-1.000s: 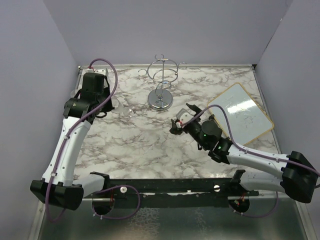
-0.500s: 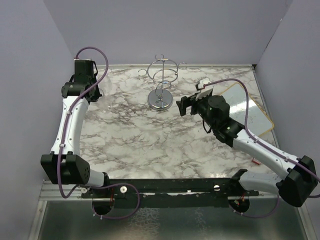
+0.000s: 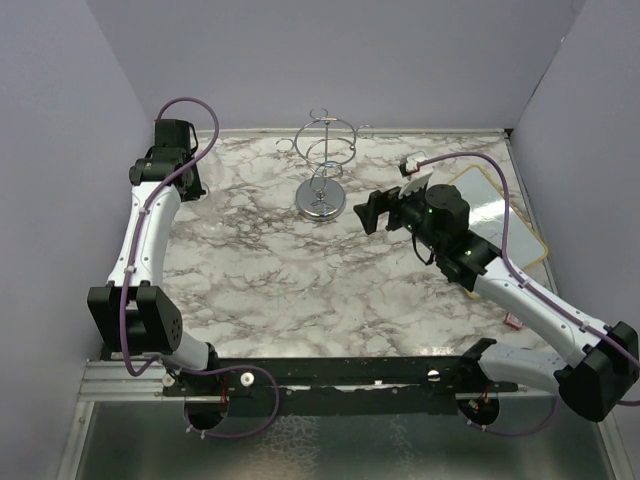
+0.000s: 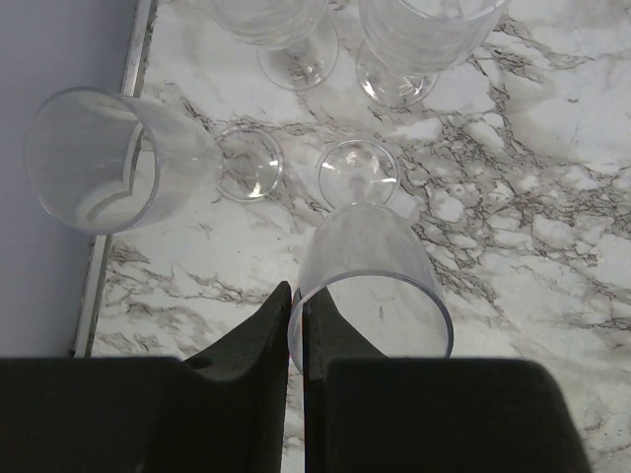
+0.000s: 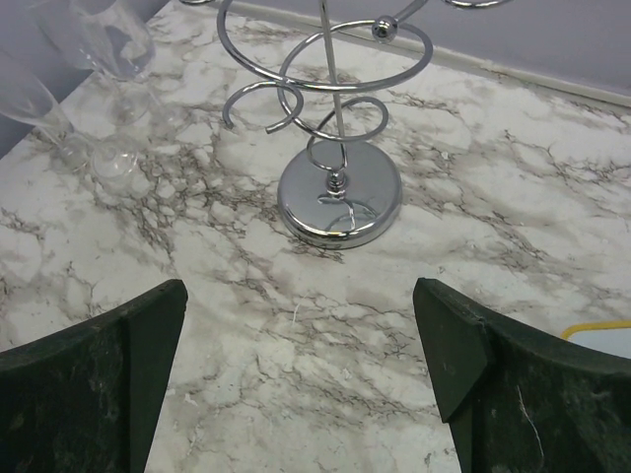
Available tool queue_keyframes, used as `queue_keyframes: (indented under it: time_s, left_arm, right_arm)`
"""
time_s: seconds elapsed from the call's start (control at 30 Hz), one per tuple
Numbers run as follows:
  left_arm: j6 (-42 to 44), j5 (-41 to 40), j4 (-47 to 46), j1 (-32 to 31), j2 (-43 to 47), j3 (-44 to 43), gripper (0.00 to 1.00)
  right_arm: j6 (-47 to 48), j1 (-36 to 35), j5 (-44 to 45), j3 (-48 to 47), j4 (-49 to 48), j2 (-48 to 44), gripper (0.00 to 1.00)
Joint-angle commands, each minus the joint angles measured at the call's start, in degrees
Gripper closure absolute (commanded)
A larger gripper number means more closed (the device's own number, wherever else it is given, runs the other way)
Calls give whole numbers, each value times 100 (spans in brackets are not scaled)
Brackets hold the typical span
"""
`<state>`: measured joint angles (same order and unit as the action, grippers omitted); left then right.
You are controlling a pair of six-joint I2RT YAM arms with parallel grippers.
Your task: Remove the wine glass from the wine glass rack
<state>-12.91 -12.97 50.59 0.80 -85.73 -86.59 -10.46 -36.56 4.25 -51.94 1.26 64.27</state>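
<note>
The left tool (image 4: 296,301) is shut tight on the rim of a wine glass (image 4: 370,286) — the glass has its foot down on the counter (image 4: 513,197), off the rack, close to the left wall. Three other glasses (image 4: 108,158) are right by it. The rack (image 3: 322,170) stands in the middle at the back, well apart from the held glass. The right tool (image 3: 372,212) is open wide — it hangs above the counter just to the right of the rack & faces it.
</note>
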Motion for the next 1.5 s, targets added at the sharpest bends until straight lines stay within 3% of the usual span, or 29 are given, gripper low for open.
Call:
queue_keyframes:
  time_s: [0.0,0.4,0.73,1.07,1.47]
  left_arm:
    - [27,-13,-152,67,9,-97,100]
    - [6,17,-145,172,-282,-172,93]
    - [69,74,-139,185,-328,-293,77]
    - [22,170,-102,191,-233,-579,60]
    - [-124,582,-105,186,417,-1145,29]
  right_arm:
    - [-28,0,-22,-152,157,-123,0]
    - [27,0,-43,-414,233,-137,0]
    - [32,0,-17,-653,322,-142,0]
    - [39,-1,23,-617,346,-309,0]
    - [-31,-1,440,-1050,866,-272,0]
